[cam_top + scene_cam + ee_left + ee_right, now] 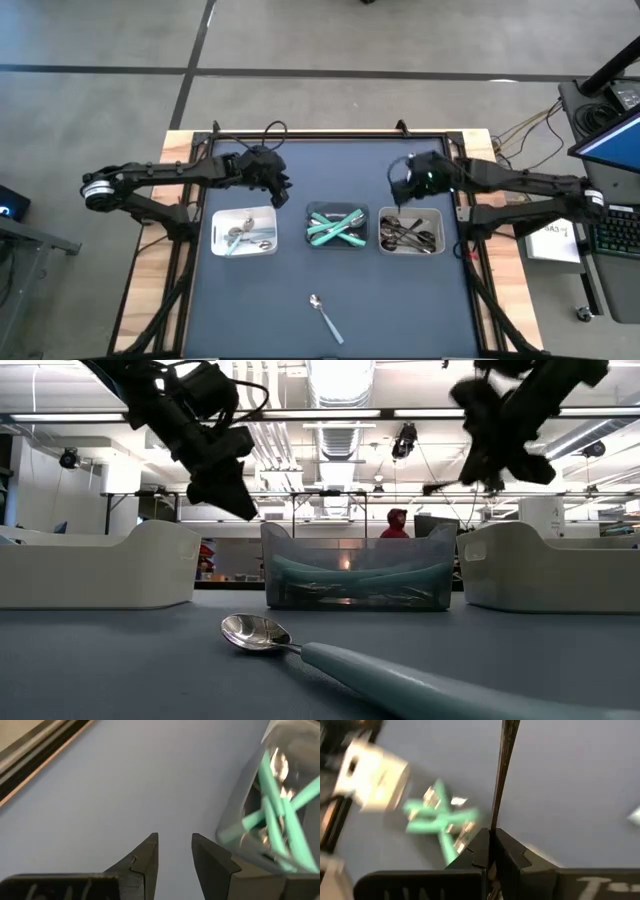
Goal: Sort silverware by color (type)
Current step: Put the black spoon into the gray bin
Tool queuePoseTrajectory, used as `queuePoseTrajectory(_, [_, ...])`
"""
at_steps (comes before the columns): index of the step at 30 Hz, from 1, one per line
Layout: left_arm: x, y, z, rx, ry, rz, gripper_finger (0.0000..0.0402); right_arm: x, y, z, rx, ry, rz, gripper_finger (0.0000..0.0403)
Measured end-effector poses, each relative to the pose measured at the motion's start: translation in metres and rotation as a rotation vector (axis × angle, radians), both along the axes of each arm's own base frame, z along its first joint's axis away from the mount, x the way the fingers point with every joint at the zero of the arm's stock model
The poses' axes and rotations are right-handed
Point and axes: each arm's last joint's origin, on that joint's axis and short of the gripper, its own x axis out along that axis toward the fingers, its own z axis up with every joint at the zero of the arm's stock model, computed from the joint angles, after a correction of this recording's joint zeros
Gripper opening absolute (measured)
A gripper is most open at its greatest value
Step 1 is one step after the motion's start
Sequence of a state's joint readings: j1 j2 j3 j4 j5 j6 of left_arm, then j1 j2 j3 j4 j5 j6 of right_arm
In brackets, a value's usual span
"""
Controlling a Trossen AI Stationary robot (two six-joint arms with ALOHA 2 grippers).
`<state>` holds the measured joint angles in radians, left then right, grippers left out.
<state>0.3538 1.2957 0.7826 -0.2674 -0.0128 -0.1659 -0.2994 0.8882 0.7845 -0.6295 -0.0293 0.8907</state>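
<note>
My right gripper (400, 190) (490, 832) hangs above the table just beyond the right tray (411, 232), which holds dark silverware. It is shut on a thin dark utensil (501, 780). My left gripper (283, 192) (175, 840) is open and holds nothing. It hovers over bare mat beyond the gap between the left tray (245, 230), which holds spoons with light blue handles, and the middle tray (335, 227) (270, 805), which holds teal-handled pieces. A teal-handled spoon (325, 315) (400, 680) lies flat on the mat near the front edge. My right gripper pinches the dark utensil between its two fingertips. The thin shaft (495, 820) runs straight on past the tips, along the fingers. Which end is in the hold is hidden by the fingers. The utensil is lifted clear of the table and the tray.
The three trays stand in a row across the middle of the dark mat (300, 170). Open mat lies beyond the trays and around the loose spoon. Wooden table borders (150, 290) and the arm mounts flank the mat. A person in red (397, 523) is far behind the table.
</note>
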Motion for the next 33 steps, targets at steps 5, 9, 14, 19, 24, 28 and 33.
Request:
queuePoseTrajectory(5, [0.003, 0.001, 0.004, -0.024, -0.064, 0.043, 0.01, -0.003, 0.038, 0.001, 0.011, 0.037, 0.229, 0.0009])
queuePoseTrajectory(9, [0.004, 0.001, 0.005, -0.05, -0.087, 0.072, 0.01, -0.012, 0.058, -0.011, 0.031, 0.214, 0.346, 0.0009])
queuePoseTrajectory(14, [0.004, 0.002, 0.005, -0.071, -0.1, 0.095, 0.01, -0.017, 0.065, -0.021, 0.025, 0.367, 0.392, 0.0009])
queuePoseTrajectory(19, [0.004, 0.001, 0.005, -0.079, -0.103, 0.102, 0.01, -0.01, 0.068, -0.028, 0.022, 0.398, 0.536, 0.0009])
queuePoseTrajectory(24, [0.004, 0.001, 0.005, -0.067, -0.098, 0.091, 0.01, -0.002, 0.069, -0.037, -0.013, 0.46, 0.618, 0.0026])
queuePoseTrajectory(28, [0.004, 0.001, 0.005, -0.037, -0.086, 0.062, 0.01, 0.005, 0.069, -0.047, -0.004, 0.519, 0.629, 0.0047])
queuePoseTrajectory(33, [0.004, 0.001, 0.005, -0.01, -0.076, 0.035, 0.01, 0.013, 0.07, -0.059, 0.054, 0.587, 0.555, 0.0072])
